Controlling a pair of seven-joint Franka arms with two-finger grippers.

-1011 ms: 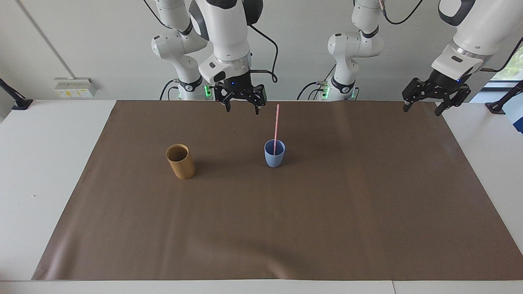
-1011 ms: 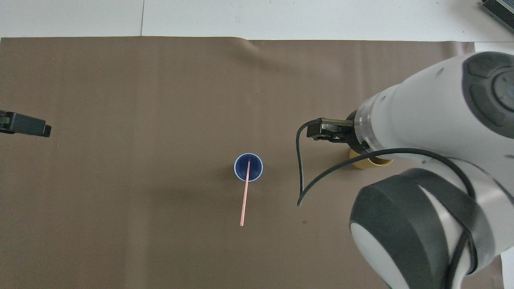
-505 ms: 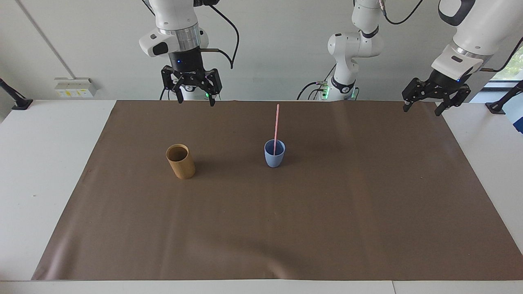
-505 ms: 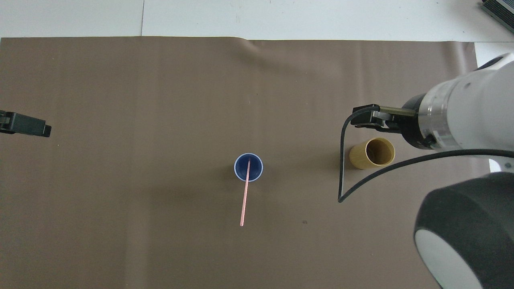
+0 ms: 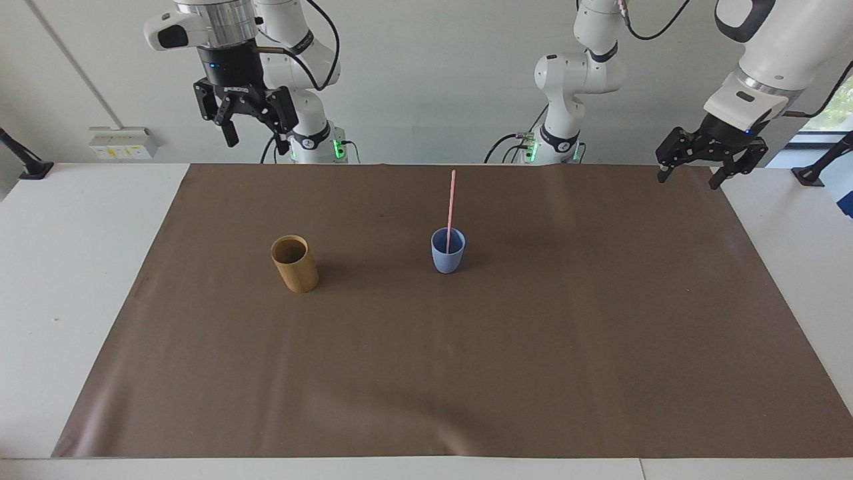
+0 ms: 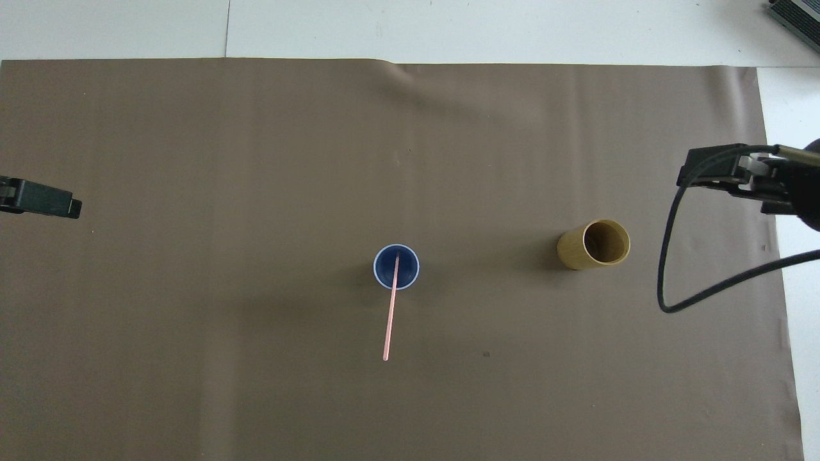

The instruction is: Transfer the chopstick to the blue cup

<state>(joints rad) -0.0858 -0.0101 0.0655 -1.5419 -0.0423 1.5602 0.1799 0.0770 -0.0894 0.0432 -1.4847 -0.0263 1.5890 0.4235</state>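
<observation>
Pink and thin, the chopstick [image 5: 451, 208] already stands in the blue cup [image 5: 448, 259] mid-bench, its long axis close to upright with the top leaning toward the robots, so by the look of it the transfer is done and no grasp is called for. Both end effectors are empty with fingers spread, well apart from the cup: the right end effector [image 5: 245, 121] is raised high at its own end, past the tan cup [image 5: 294, 264], and the left end effector [image 5: 708, 162] waits over the brown mat's [image 5: 426, 373] corner. Overhead, each shows only in part at the frame's edge, and the chopstick's foot is hidden inside the cup.
</observation>
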